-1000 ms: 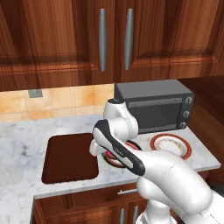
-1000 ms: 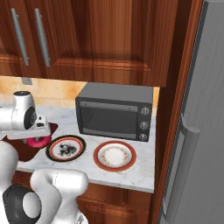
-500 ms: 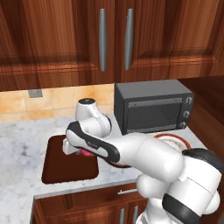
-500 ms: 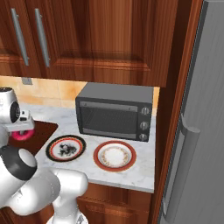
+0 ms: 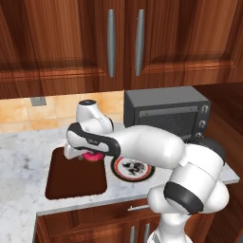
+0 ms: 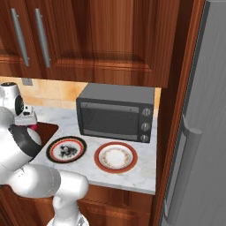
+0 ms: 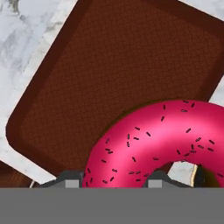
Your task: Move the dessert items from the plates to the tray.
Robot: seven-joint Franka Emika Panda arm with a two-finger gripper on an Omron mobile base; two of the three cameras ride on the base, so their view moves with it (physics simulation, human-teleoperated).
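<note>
The gripper (image 5: 85, 155) is clamped on the pink frosted donut (image 7: 162, 140), which hangs in the air above the dark brown tray (image 5: 76, 173) — over the tray's far right corner, on the side nearest the black-rimmed plate (image 5: 133, 168). In the hand view the donut sits between the two dark finger tips, its glossy pink top speckled with dark sprinkles, its hole toward the lower right, and the tray's cross-hatched brown floor spreads out beneath it. A sliver of pale marble bench (image 7: 26, 39) runs along the tray's edges in that view.

Taking the tray as the landmark: it lies flat on the bench, at the front edge. Just to its right, not touching it as far as can be told, sits the black-rimmed plate with its dark splotchy centre. Farther right of the tray, beyond that plate, is the plate with the orange-red rim (image 6: 115, 157); its pale centre shows in the right base view, but whether a small morsel lies on it is too faint to tell. Behind both plates, and to the right of the tray, stands the grey boxy oven (image 6: 115, 112) against the tiled wall. Wooden cabinets (image 5: 123, 42) with two long metal handles hang above the tray — and a tall grey fridge (image 6: 194, 132) stands at the far right end of the bench.
</note>
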